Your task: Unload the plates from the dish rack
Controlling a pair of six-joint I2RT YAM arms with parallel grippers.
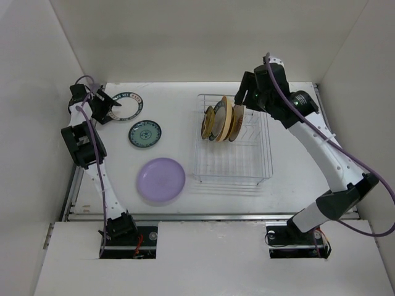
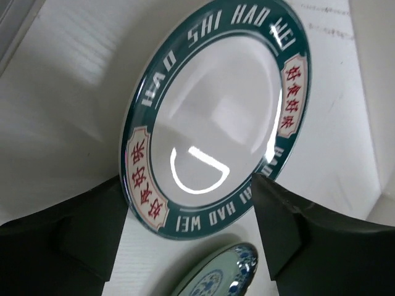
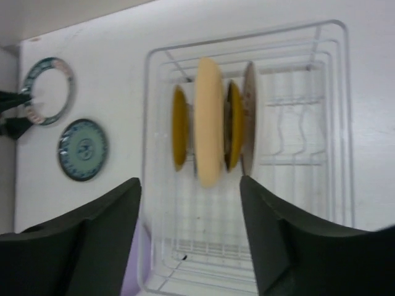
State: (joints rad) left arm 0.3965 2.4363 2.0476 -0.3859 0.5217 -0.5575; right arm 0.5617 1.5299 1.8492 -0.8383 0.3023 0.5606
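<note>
The dish rack (image 1: 264, 165) stands right of centre with several plates upright at its far end: a small brown-and-yellow plate (image 3: 179, 126), the large pale yellow plate (image 3: 208, 120), another brown-and-yellow one (image 3: 234, 126) and a white plate (image 3: 250, 120). My right gripper (image 1: 242, 98) hovers open above them, holding nothing (image 3: 191, 231). The white plate with the dark green rim (image 2: 216, 111) lies flat at the far left (image 1: 126, 105). My left gripper (image 1: 103, 111) is open (image 2: 191, 231), its fingers apart on either side of that plate's near rim.
The small teal patterned plate (image 1: 145, 134) and the large lavender plate (image 1: 161, 179) lie flat on the table (image 1: 185, 98) left of the rack. The teal plate's edge shows just below the left fingers (image 2: 216, 277). White walls enclose the table.
</note>
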